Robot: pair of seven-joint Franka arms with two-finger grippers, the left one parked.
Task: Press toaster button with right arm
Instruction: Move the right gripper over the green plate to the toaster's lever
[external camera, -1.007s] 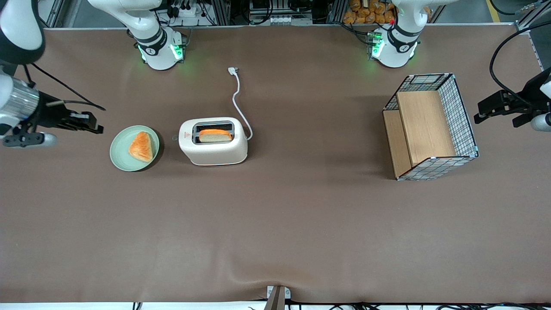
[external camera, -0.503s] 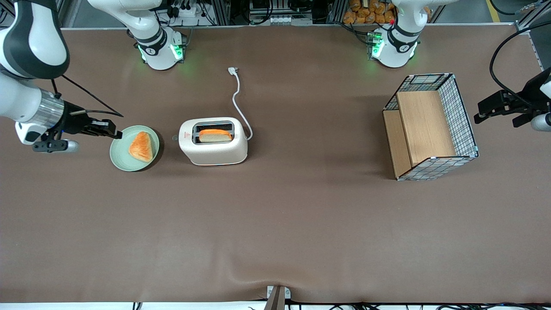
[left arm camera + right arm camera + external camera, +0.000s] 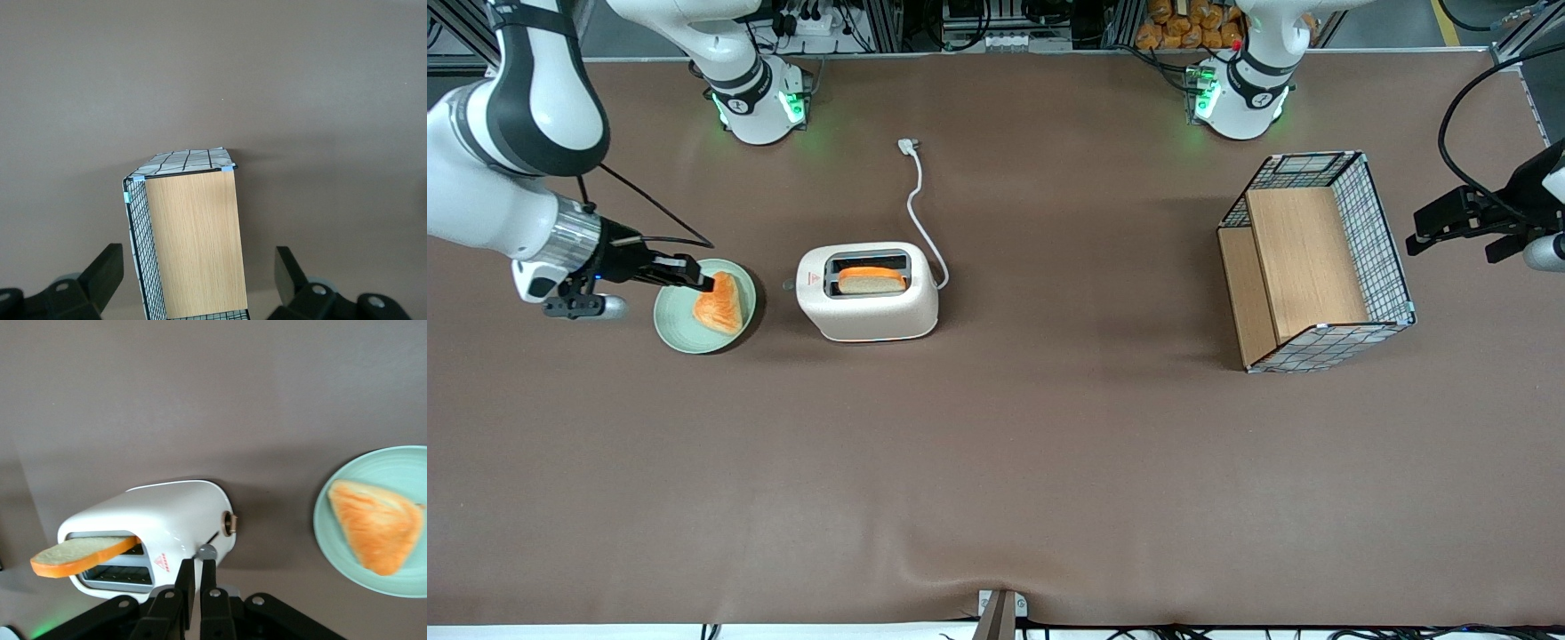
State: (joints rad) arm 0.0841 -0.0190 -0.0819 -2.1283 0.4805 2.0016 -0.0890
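Note:
The cream-white toaster point(image 3: 867, 302) stands on the brown table with a slice of toast point(image 3: 869, 280) sticking up from one slot. Its grey button point(image 3: 788, 285) juts from the narrow end by the red triangle mark, facing the working arm. My right gripper point(image 3: 704, 284) is shut and empty, hovering over the green plate's rim point(image 3: 667, 327), a short way from the button. In the right wrist view the fingertips of the gripper point(image 3: 197, 563) point at the grey button point(image 3: 205, 552) on the toaster point(image 3: 177, 517), with a small gap between them and it.
The green plate holds a triangular piece of toasted bread point(image 3: 719, 304), also seen in the right wrist view point(image 3: 377, 523). The toaster's white cord and plug point(image 3: 908, 145) lie farther from the front camera. A wire basket with wooden boards point(image 3: 1316, 258) stands toward the parked arm's end.
The right arm has swung in from the table's end toward the toaster. Its gripper has moved from outside the plate to over the plate. Nothing else has moved.

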